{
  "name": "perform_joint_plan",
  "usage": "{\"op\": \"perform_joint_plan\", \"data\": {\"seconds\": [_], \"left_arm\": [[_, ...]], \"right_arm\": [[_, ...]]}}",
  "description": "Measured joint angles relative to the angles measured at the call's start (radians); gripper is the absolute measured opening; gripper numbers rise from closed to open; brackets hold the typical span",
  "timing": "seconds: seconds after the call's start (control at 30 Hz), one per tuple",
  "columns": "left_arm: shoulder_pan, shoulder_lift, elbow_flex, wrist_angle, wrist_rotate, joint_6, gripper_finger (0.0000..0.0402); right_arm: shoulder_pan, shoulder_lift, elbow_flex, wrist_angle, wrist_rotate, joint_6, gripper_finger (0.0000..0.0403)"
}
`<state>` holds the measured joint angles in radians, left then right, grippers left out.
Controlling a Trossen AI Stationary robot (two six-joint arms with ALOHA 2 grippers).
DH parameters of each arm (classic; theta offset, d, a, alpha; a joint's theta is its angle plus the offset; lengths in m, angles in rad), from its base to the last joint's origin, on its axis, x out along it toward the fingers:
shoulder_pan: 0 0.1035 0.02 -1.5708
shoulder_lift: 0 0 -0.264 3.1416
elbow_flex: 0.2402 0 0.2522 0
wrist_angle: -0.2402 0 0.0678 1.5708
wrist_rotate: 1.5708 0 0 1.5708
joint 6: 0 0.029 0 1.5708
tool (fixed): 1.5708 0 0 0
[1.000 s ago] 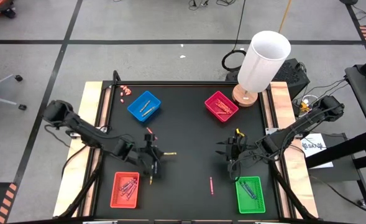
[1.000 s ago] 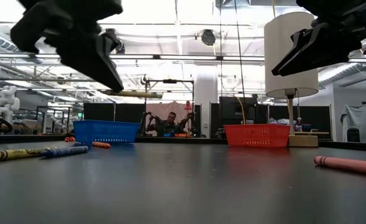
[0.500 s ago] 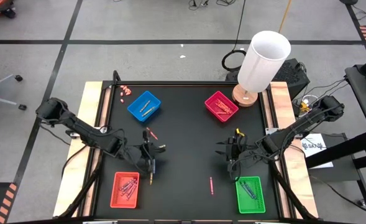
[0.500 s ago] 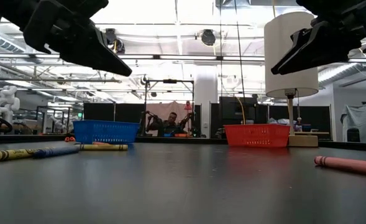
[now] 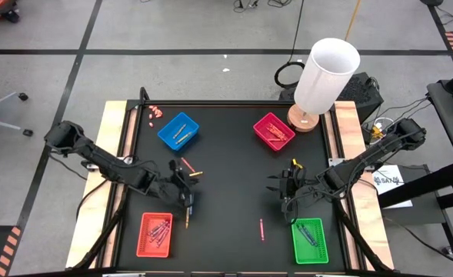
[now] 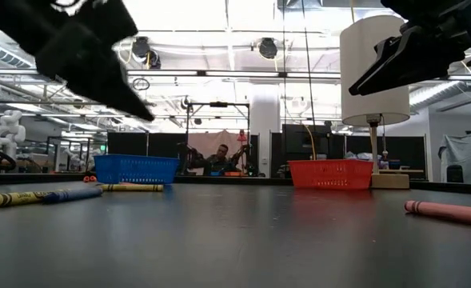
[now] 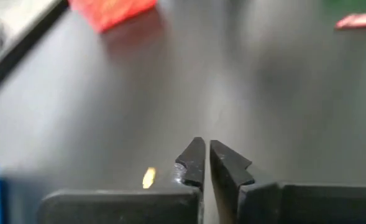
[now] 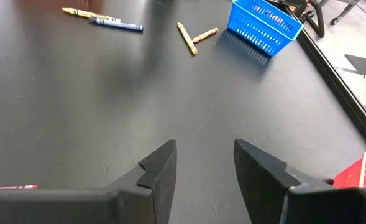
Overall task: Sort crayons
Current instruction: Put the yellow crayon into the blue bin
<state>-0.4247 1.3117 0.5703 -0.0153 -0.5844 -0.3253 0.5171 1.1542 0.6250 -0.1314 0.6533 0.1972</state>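
Note:
Several crayons lie on the black mat. A yellow one (image 5: 195, 175) and a red one (image 5: 185, 164) lie near the blue tray (image 5: 178, 131). Another yellow one (image 5: 186, 221) and a blue one (image 8: 117, 25) lie end to end. A pink one (image 5: 261, 229) lies alone toward the near edge. My left gripper (image 5: 186, 198) hangs above the mat between those two pairs, its fingers (image 7: 195, 158) all but together with nothing between them. My right gripper (image 5: 281, 192) hovers open and empty at centre right, by the green tray (image 5: 311, 240).
A magenta tray (image 5: 273, 131) sits at the far right and a red tray (image 5: 154, 235) at the near left, both holding crayons. A white lamp (image 5: 324, 77) stands at the far right corner. Tiny pink bits (image 5: 155, 112) lie at the far left.
My left gripper has moved toward the table's left edge, sunk a little and rolled. The yellow crayon that showed at its tips a second ago now lies on the mat beside the red crayon. My right gripper has kept still.

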Motion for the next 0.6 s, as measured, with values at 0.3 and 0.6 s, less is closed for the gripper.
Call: {"op": "perform_joint_plan", "data": {"seconds": [0.3,0.6], "left_arm": [[0.070,0.008,0.027,-0.358,0.002,-0.242,0.0111],[0.153,0.014,0.020,-0.357,0.114,-0.235,0.0121]], "right_arm": [[0.000,0.000,0.000,0.000,0.000,0.000,0.0144],[0.000,0.000,0.000,0.000,0.000,0.000,0.0144]]}}
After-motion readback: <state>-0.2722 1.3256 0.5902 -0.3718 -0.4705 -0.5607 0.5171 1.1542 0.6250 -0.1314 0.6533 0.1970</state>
